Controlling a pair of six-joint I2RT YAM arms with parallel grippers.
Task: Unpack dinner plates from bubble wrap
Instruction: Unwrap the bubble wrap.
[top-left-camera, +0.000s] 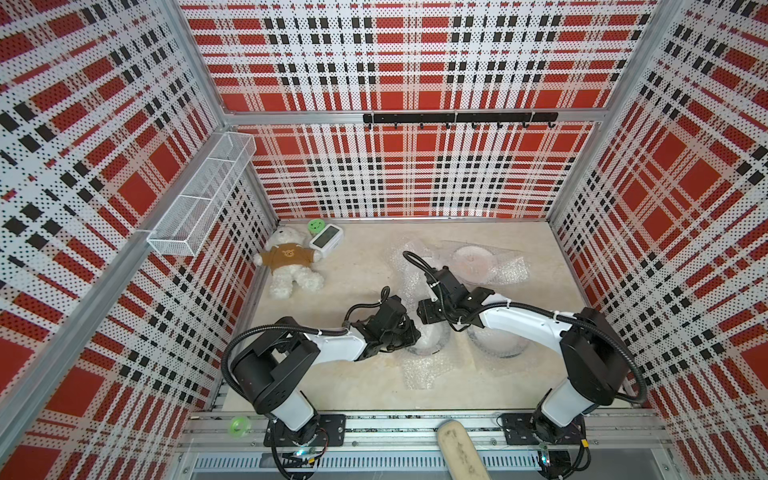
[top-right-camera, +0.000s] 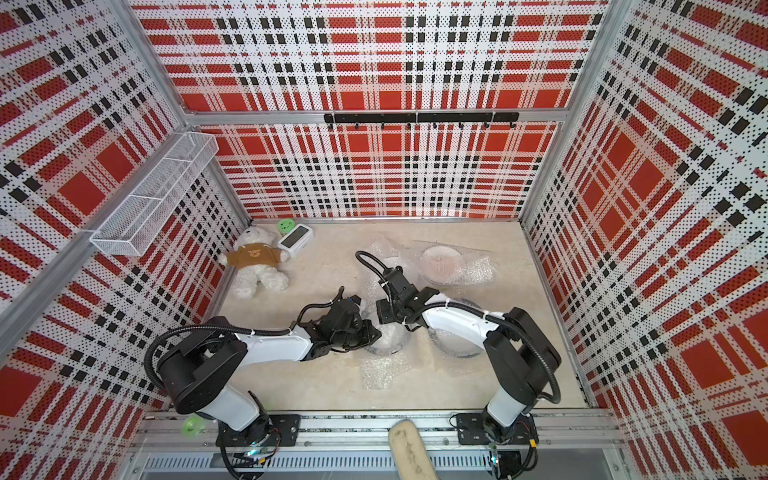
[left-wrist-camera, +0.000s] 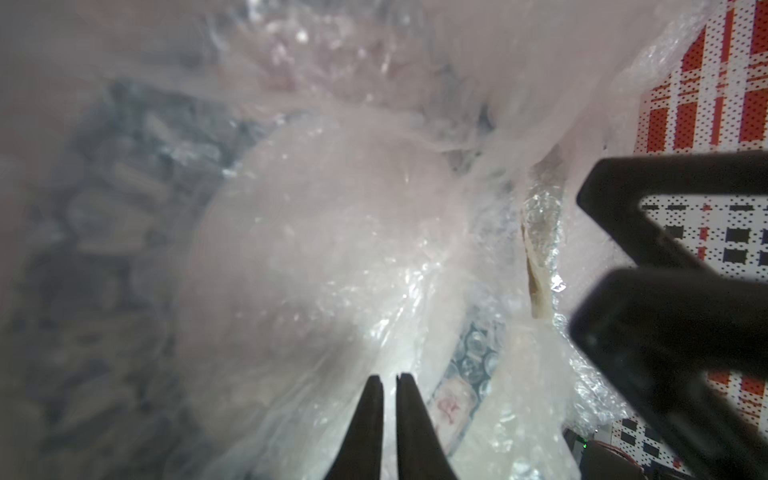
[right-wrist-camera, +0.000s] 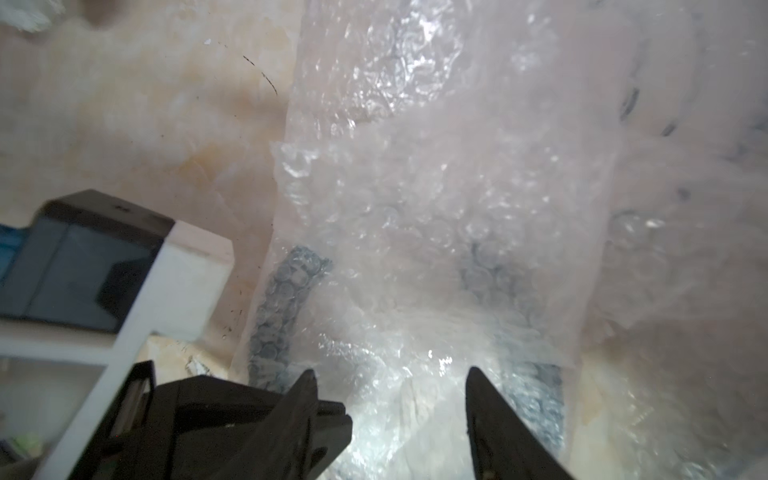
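Under bubble wrap (left-wrist-camera: 374, 62), dinner plate (left-wrist-camera: 455, 397) rim blurred; left pincer (left-wrist-camera: 390, 376) nearly closed, right pincer (right-wrist-camera: 390, 372) wide apart.

The teddy bear (top-left-camera: 291, 266) lies left of bubble wrap (top-left-camera: 419, 372) seemingly covering plates (top-left-camera: 500, 345)

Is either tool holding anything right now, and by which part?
Right tool stands open, holding nothing. Left tool is nearly shut at the bubble wrap; whether it pinches a fold cannot be told.
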